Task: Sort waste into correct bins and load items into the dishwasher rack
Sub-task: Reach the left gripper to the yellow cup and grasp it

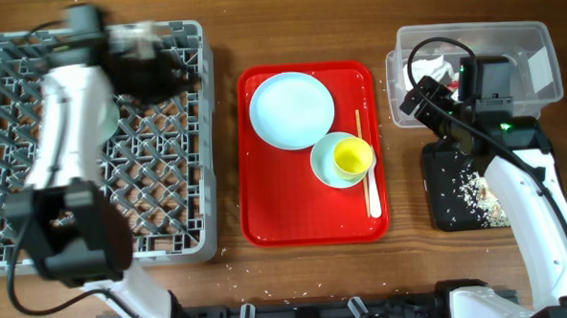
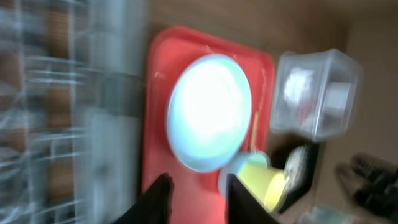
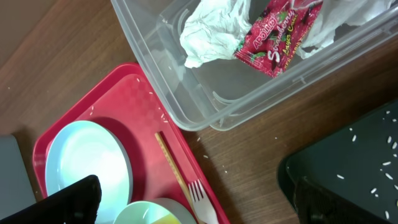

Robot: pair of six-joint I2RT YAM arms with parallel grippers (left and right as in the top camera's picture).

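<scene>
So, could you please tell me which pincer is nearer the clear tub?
Right. The right pincer hangs over a corner of the clear tub; the left pincer is far off, above the rack.

napkin (image 3: 211, 31) + wrapper (image 3: 277, 37) in clear tub (image 3: 161, 68); rice (image 1: 472, 189) in black tray (image 1: 444, 205); cup (image 1: 352, 157) sits in bowl (image 1: 324, 167) by plate (image 1: 292, 109).

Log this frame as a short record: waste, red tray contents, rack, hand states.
tub: napkin and wrapper inside
black tray: rice crumbs
red tray: plate, bowl holding cup, chopsticks, fork
rack: left arm above it, blurred
left hand: open, empty
right hand: open, empty
</scene>
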